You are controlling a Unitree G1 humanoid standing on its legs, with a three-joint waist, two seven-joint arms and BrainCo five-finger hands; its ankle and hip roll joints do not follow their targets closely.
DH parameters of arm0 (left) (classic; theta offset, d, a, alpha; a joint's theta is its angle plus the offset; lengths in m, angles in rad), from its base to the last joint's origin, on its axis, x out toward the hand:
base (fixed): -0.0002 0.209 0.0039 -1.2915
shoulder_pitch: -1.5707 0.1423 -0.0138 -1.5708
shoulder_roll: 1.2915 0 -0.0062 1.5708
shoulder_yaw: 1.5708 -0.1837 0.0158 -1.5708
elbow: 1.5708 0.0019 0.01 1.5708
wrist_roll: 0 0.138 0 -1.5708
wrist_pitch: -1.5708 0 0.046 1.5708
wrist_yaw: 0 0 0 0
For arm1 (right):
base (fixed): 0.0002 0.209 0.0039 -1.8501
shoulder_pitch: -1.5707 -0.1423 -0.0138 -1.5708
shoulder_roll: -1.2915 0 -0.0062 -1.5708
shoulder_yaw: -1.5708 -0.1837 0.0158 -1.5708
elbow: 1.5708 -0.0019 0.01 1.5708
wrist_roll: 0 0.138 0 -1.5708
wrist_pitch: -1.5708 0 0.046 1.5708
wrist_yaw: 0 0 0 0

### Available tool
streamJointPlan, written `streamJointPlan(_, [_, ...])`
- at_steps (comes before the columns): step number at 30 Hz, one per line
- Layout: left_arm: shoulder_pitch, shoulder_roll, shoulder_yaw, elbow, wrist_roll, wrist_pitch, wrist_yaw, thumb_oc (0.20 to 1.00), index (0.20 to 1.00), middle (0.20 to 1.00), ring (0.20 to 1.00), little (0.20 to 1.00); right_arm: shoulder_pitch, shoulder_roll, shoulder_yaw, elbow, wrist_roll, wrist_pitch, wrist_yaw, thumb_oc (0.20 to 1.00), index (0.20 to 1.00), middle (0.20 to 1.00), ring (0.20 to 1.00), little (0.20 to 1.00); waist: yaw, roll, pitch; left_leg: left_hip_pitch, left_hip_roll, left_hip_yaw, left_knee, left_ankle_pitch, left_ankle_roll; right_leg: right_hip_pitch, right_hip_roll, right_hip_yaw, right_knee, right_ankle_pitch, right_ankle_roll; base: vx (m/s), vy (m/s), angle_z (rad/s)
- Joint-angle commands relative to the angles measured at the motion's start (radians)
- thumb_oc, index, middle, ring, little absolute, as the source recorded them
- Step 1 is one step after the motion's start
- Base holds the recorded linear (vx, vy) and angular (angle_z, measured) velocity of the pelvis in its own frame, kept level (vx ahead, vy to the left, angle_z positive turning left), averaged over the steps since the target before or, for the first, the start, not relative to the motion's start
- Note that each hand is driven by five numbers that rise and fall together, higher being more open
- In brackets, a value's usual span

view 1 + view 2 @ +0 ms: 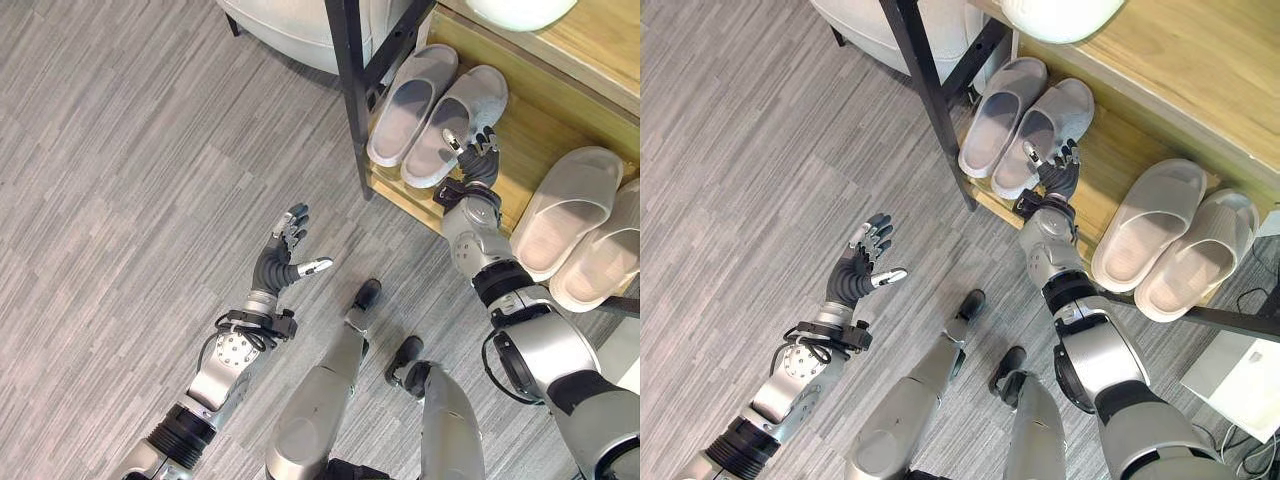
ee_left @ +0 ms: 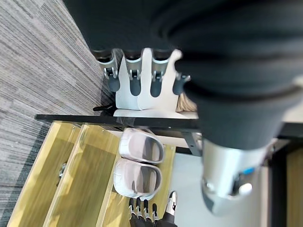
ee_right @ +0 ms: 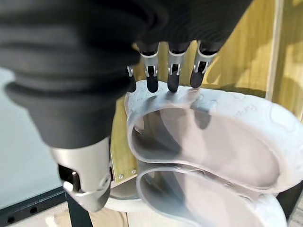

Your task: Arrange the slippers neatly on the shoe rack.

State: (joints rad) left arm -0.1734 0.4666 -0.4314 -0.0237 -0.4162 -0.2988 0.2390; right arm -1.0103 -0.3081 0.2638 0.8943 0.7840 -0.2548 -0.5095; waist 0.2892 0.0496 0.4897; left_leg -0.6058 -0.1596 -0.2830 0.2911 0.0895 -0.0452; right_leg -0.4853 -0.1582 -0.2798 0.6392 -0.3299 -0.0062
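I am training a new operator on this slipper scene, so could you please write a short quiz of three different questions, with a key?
1. True or false: the right hand touches the pale grey open-toe slipper on the low wooden shoe rack.
2. How many light-coloured slippers lie on that rack shelf?
A. two
B. three
C. four
3. Fill in: the left hand hangs over the grey striped ______, with its fingers straight and holding nothing.

Key
1. True: in the right wrist view its straight fingertips rest on the slipper's toe end.
2. C: one grey pair near the black metal post, one cream pair further to the robot's right.
3. floor
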Motion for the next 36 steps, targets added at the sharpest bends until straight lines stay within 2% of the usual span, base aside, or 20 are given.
streamJointPlan(1, [-0.006,0.005,-0.008,-0.037,-0.01,-0.035,-0.004,1.0,1.0,1.0,1.0,1.0,0.006,-0.02,0.004,-0.044,-0.05,-0.032,0.032,1.0,1.0,1.0,1.0,1.0,0.023,-0.018,-0.008,0.045,0.098,0.025,0.131,-0.281,0.004,0.042,-0.099,0.051,-0.099,0.053,0.114,0.0,0.0,0.0])
streamJointPlan(10, [0.034,0.02,0.023,-0.033,-0.024,-0.023,-0.014,1.0,1.0,1.0,1.0,1.0,0.084,-0.067,0.046,-0.066,-0.289,0.071,0.021,1.0,1.0,1.0,1.0,1.0,-0.009,-0.042,-0.02,0.116,0.123,0.044,0.077,-0.264,-0.002,0.097,-0.077,0.056,-0.166,0.086,0.112,-0.02,0.001,-0.03])
streamJointPlan(11, [0.038,0.025,0.03,-0.035,-0.028,-0.019,-0.017,1.0,1.0,1.0,1.0,1.0,0.097,-0.068,0.048,-0.081,-0.311,0.078,0.022,1.0,1.0,1.0,1.0,1.0,-0.014,-0.041,-0.018,0.116,0.124,0.048,0.065,-0.23,-0.002,0.097,-0.075,0.054,-0.183,0.121,0.109,-0.13,0.032,-0.22])
streamJointPlan(14, [0.046,0.026,0.037,-0.033,-0.036,-0.012,-0.025,1.0,1.0,1.0,1.0,1.0,0.127,-0.063,0.051,-0.107,-0.331,0.082,0.031,1.0,1.0,1.0,1.0,1.0,-0.023,-0.043,-0.018,0.134,0.128,0.057,0.054,-0.225,-0.003,0.111,-0.071,0.057,-0.204,0.133,0.11,-0.07,-0.005,-0.19])
streamJointPlan(16, [0.066,0.023,0.073,-0.027,-0.06,0.002,-0.045,1.0,1.0,1.0,1.0,1.0,0.272,-0.044,0.06,-0.285,-0.331,0.07,0.076,1.0,1.0,1.0,1.0,1.0,-0.051,-0.048,-0.041,0.195,0.141,0.077,-0.009,-0.199,-0.006,0.163,-0.056,0.056,-0.276,0.17,0.115,-0.01,-0.028,-0.15])
streamJointPlan(18, [0.067,0.023,0.073,-0.028,-0.06,0.002,-0.045,1.0,1.0,1.0,1.0,1.0,0.276,-0.043,0.06,-0.288,-0.332,0.071,0.075,1.0,1.0,1.0,1.0,1.0,-0.051,-0.047,-0.041,0.198,0.141,0.077,-0.012,-0.198,-0.006,0.166,-0.055,0.056,-0.279,0.171,0.115,0.03,-0.013,-0.28])
streamJointPlan(20, [0.099,0.002,0.107,-0.027,-0.071,0.016,-0.053,1.0,1.0,1.0,1.0,1.0,0.453,-0.016,0.071,-0.489,-0.32,0.054,0.153,1.0,1.0,1.0,1.0,1.0,-0.08,-0.056,-0.081,0.26,0.152,0.092,-0.085,-0.171,-0.005,0.219,-0.043,0.056,-0.356,0.206,0.124,0.08,-0.022,-0.32])
streamJointPlan(21, [0.1,0.002,0.106,-0.027,-0.071,0.016,-0.053,1.0,1.0,1.0,1.0,1.0,0.455,-0.017,0.071,-0.491,-0.321,0.055,0.153,1.0,1.0,1.0,1.0,1.0,-0.08,-0.056,-0.081,0.262,0.152,0.092,-0.087,-0.17,-0.005,0.221,-0.042,0.055,-0.358,0.207,0.124,0.14,-0.035,-0.23])
streamJointPlan(22, [0.128,-0.036,0.128,-0.019,-0.097,0.034,-0.066,1.0,1.0,1.0,1.0,1.0,0.616,-0.007,0.067,-0.656,-0.323,0.045,0.24,1.0,1.0,1.0,1.0,1.0,-0.109,-0.062,-0.128,0.33,0.165,0.104,-0.162,-0.142,-0.002,0.285,-0.032,0.052,-0.438,0.236,0.133,0.1,-0.018,-0.16])
streamJointPlan(23, [0.128,-0.036,0.128,-0.02,-0.097,0.034,-0.066,1.0,1.0,1.0,1.0,1.0,0.618,-0.008,0.067,-0.657,-0.324,0.046,0.239,1.0,1.0,1.0,1.0,1.0,-0.11,-0.062,-0.131,0.328,0.165,0.102,-0.167,-0.136,-0.001,0.285,-0.032,0.05,-0.444,0.242,0.133,0.14,-0.021,-0.15])
streamJointPlan(24, [0.14,-0.062,0.131,-0.009,-0.105,0.045,-0.068,1.0,1.0,1.0,1.0,1.0,0.697,0.001,0.064,-0.718,-0.339,0.046,0.279,1.0,1.0,1.0,1.0,1.0,-0.129,-0.063,-0.158,0.367,0.171,0.109,-0.21,-0.124,-0.001,0.319,-0.029,0.049,-0.486,0.257,0.139,0.04,0.0,-0.12])
streamJointPlan(29, [0.153,-0.086,0.14,0.017,-0.104,0.057,-0.064,1.0,1.0,1.0,1.0,1.0,0.812,0.004,0.045,-0.785,-0.387,0.049,0.305,1.0,1.0,1.0,1.0,1.0,-0.162,-0.061,-0.206,0.437,0.178,0.125,-0.288,-0.1,-0.002,0.38,-0.019,0.043,-0.555,0.28,0.145,0.08,0.017,-0.1])
streamJointPlan(30, [0.165,-0.089,0.15,0.033,-0.078,0.068,-0.072,1.0,1.0,1.0,1.0,1.0,0.913,-0.008,0.021,-0.822,-0.434,0.056,0.334,1.0,1.0,1.0,1.0,1.0,-0.193,-0.052,-0.25,0.493,0.186,0.146,-0.352,-0.082,-0.006,0.418,-0.011,0.049,-0.608,0.298,0.151,0.08,0.04,-0.08])
streamJointPlan(36, [0.221,-0.068,0.149,0.049,-0.035,0.104,-0.15,1.0,1.0,1.0,1.0,1.0,1.095,-0.045,-0.031,-0.872,-0.425,0.076,0.429,1.0,1.0,1.0,1.0,1.0,-0.237,-0.043,-0.303,0.543,0.189,0.181,-0.378,-0.086,-0.015,0.472,-0.005,0.061,-0.677,0.325,0.161,0.06,0.021,-0.14])
